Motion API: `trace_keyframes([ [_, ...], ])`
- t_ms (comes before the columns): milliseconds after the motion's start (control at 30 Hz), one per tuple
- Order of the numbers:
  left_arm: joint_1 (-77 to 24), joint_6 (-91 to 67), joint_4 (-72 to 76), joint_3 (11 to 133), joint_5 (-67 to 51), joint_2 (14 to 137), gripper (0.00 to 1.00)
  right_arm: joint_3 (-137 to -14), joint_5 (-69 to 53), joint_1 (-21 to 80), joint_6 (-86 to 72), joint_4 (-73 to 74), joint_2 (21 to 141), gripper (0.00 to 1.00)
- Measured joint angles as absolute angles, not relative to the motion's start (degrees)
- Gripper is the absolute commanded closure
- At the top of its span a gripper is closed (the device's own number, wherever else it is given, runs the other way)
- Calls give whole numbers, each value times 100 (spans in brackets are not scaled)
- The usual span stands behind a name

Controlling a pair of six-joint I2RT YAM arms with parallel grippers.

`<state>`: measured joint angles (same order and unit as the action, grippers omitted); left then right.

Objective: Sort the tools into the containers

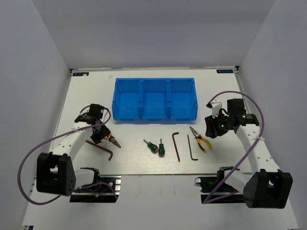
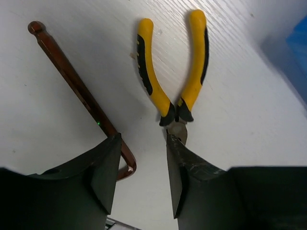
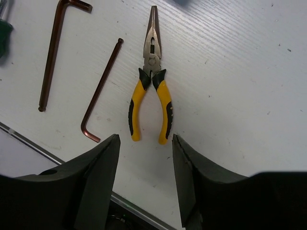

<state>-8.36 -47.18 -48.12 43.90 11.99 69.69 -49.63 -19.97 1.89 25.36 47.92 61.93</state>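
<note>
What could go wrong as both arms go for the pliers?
1. The gap of the left gripper sits over the bend of a hex key, not the nose of the left pliers; closing may snag the key.
2. The right pliers lie with handles splayed ahead of the right gripper; pinching one handle could let them swing.

Light: bright, even; you see soft shadow just before the blue bin (image 1: 155,99).
Focus: bin's corner in your left wrist view looks blurred, perhaps.
</note>
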Motion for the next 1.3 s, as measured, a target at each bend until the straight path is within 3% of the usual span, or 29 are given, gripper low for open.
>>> trace_keyframes([
  [433,-832,-5177,-3898,4370,1531,8344,54,-4897,-1911,189,2434,4613,6322,46],
  [500,-834,-5201,-3804,4355,1597,8388,64,-4895,-1896,189,2423,4611,6344,46],
  [533,-836,-5229,-3774,4351,1625,8388,79,-4895,-1887,187,2418,4611,6351,46],
  [633,-836,-5264,-3658,4348,1682,8383,98,-4895,-1850,187,2416,4613,6351,46],
  [667,-840,-5288,-3662,4348,1693,8366,100,-4895,-1841,187,2416,4613,6351,46],
  [767,-880,-5188,-3782,4351,1693,8191,100,-4895,-1815,189,2421,4619,6351,46],
  [867,-915,-4917,-4093,4477,1669,7542,100,-4895,-1815,187,2451,4626,6351,56],
  [1033,-923,-4265,-4283,5826,1420,7043,100,-4893,-1839,187,2458,4641,6351,60],
  [1167,-923,-3883,-3697,6567,862,7194,100,-4895,-1861,187,2460,4646,6355,65],
  [1300,-954,-3712,-3142,7286,362,8204,100,-4895,-1861,187,2469,4648,6425,75],
])
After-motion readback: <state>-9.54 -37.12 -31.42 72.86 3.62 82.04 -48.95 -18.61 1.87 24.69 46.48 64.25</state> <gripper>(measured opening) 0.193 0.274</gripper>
